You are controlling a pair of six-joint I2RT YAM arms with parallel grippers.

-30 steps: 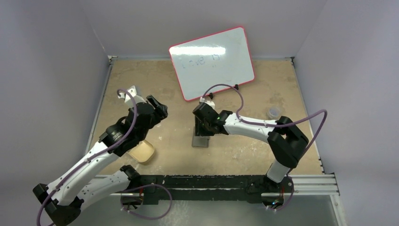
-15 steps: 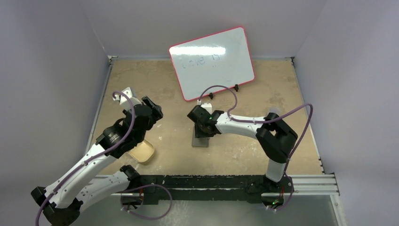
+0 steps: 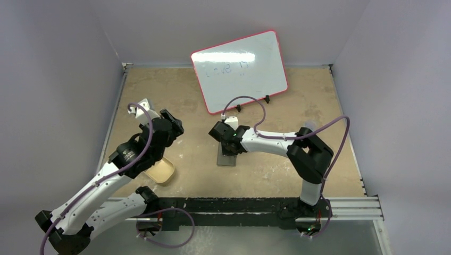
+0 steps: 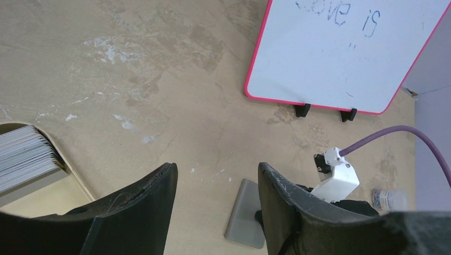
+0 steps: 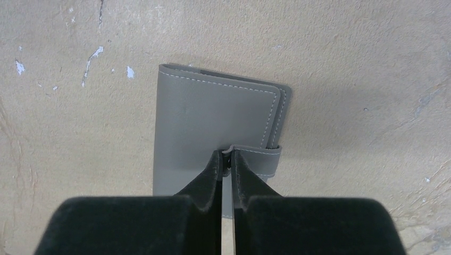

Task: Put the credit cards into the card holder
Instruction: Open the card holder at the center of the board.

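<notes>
The card holder (image 3: 225, 158), a closed grey wallet, lies flat at mid-table; it also shows in the right wrist view (image 5: 213, 114) and the left wrist view (image 4: 243, 217). My right gripper (image 5: 226, 155) is shut on its small closing tab (image 5: 260, 159), pinching the tab's edge between the fingertips. A stack of credit cards (image 4: 24, 156) stands on edge in a gold tin (image 3: 162, 171) at the near left. My left gripper (image 4: 215, 169) hangs open above the bare table between the tin and the card holder, with nothing between its fingers.
A red-rimmed whiteboard (image 3: 239, 69) stands propped at the back centre. A small clear container (image 4: 388, 199) sits to the right behind the right arm. The tin's rim (image 4: 64, 162) lies just left of my left fingers.
My right gripper has closed from half open onto the card holder's tab, and its arm has shifted slightly left. The left arm drew back a little and is still moving slowly.
</notes>
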